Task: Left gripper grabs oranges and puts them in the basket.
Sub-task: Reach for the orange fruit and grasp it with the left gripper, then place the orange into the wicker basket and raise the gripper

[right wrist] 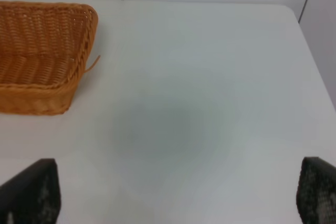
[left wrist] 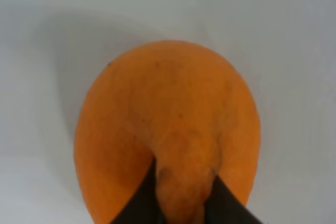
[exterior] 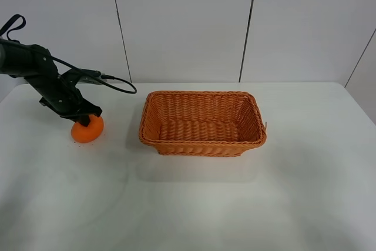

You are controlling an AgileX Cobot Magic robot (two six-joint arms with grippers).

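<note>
The orange rests on the white table at the left. It fills the left wrist view, bumpy knob toward the camera. My left gripper sits on top of it. Its two dark fingers press against either side of the knob, so the left gripper is shut on the orange. The wicker basket stands at the table's middle, to the right of the orange, with nothing in it. Its corner also shows in the right wrist view. My right gripper is open over bare table.
The left arm's black cable loops toward the basket's left rim. A white panelled wall stands behind the table. The table's far right edge shows in the right wrist view.
</note>
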